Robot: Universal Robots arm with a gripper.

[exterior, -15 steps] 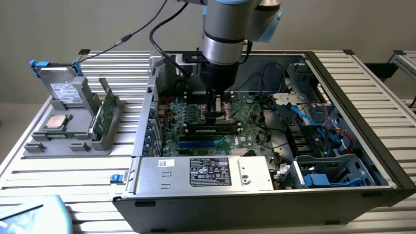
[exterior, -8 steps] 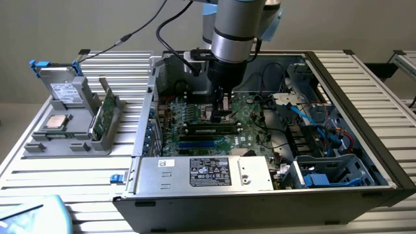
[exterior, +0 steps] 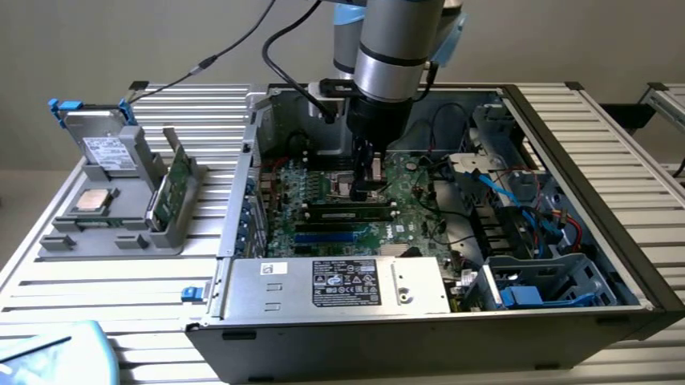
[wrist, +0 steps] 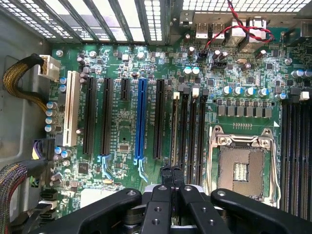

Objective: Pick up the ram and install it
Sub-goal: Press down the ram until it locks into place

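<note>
The fingers (wrist: 170,181) were closed together, their tips meeting directly over the memory slots (wrist: 187,131) beside the empty processor socket (wrist: 241,168). They gripped nothing. A long dark stick, apparently the ram (exterior: 346,213), lay seated lengthwise in a motherboard (exterior: 418,196) slot just below the fingers in the exterior view; its detail was hard to make out. The wrist view cut off the fingers' bases. The arm (exterior: 394,56) stood near vertical, reaching down into the open computer case (exterior: 599,160), which lay on the slatted counter (exterior: 96,281). A gray tray (exterior: 102,237) beside the case held a green card (exterior: 173,188) and a silver chip (exterior: 91,200).
</note>
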